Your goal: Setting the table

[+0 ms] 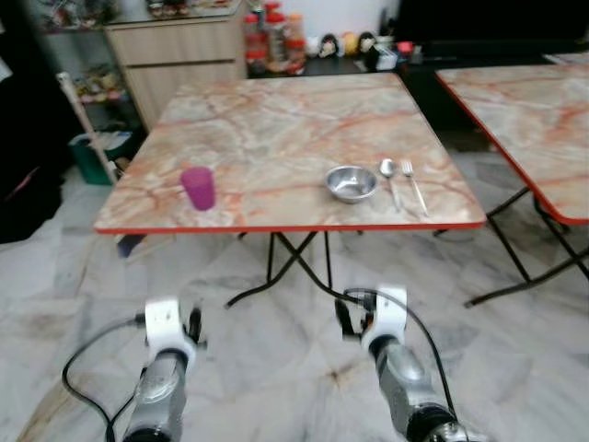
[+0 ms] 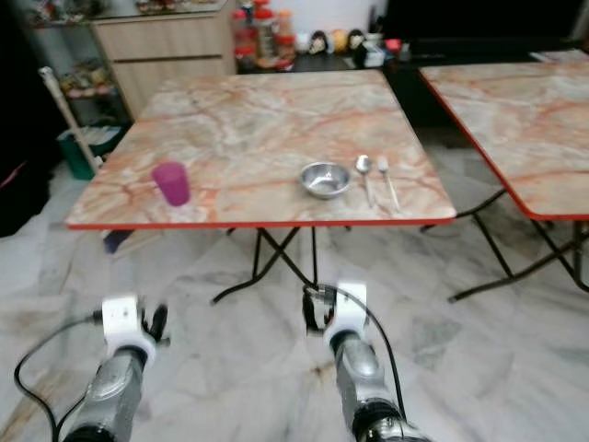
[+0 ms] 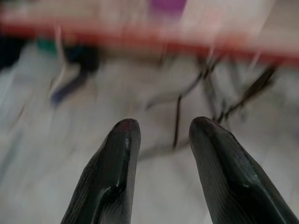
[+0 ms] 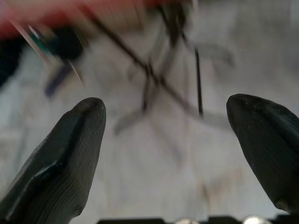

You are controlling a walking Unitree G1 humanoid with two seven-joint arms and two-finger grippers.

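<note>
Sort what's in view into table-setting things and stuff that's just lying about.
For the job: purple cup, metal bowl, spoon, fork, all on the marble table.

Just lying about: jars and small figures on the dark counter behind, wooden cabinet, green bin, second table to the right.

Both wrist views are smeared with motion blur: past the left end effector (image 3: 160,135) the red desk edge (image 3: 140,35), a purple cup (image 3: 167,5) cut by the frame and the desk legs (image 3: 180,112) are only streaks. The right end effector (image 4: 166,116) has its far finger cut by the frame. A second desk (image 1: 534,110) runs off the edge. Jars (image 1: 271,37) and small figures (image 1: 345,42) behind are too small to identify.
</note>
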